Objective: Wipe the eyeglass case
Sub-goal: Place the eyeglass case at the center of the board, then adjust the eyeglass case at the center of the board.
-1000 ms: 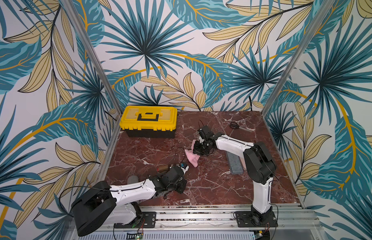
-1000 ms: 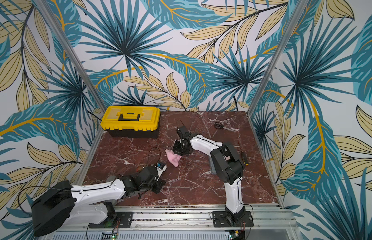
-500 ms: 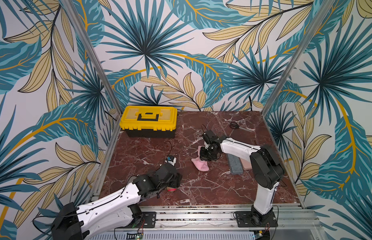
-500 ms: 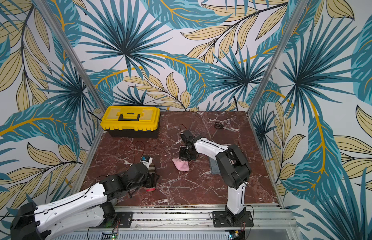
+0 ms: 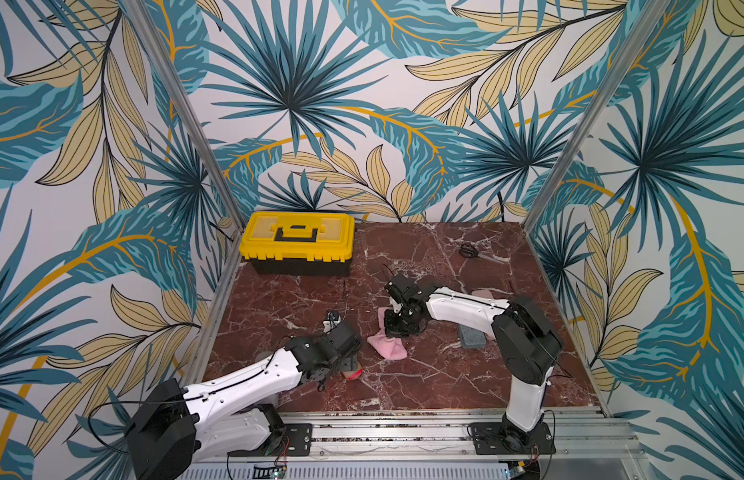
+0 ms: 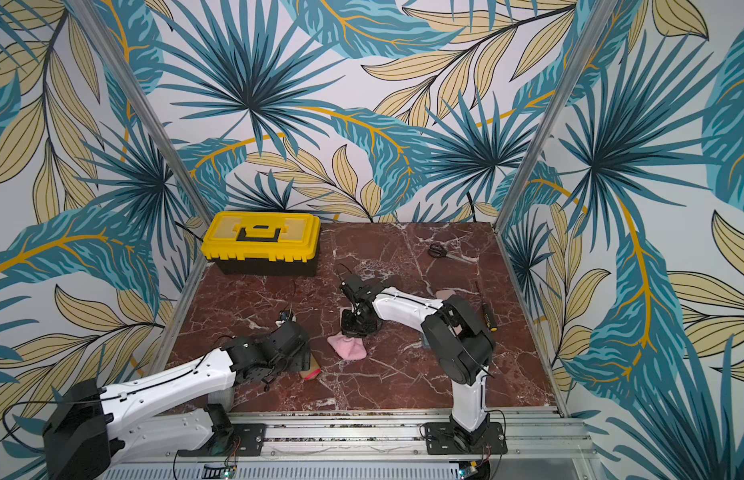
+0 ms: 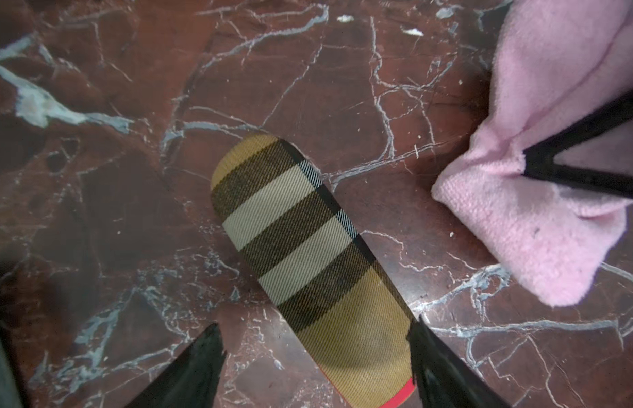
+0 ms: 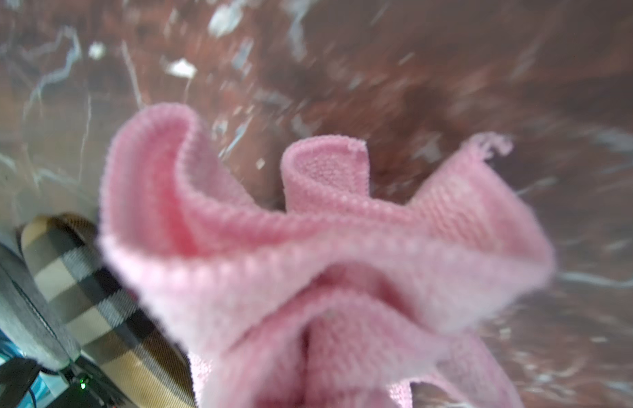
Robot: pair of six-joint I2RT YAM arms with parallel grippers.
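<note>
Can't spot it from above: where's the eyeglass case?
Table's front left, under the left gripper; the left wrist view shows the case between its open fingers, beside the cloth.

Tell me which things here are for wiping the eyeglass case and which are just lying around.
For the job:
- plaid eyeglass case, lying on the table under the open left gripper
- pink cloth, pinched in the right gripper

Lying about:
- yellow toolbox
- scissors
- grey-blue block
</note>
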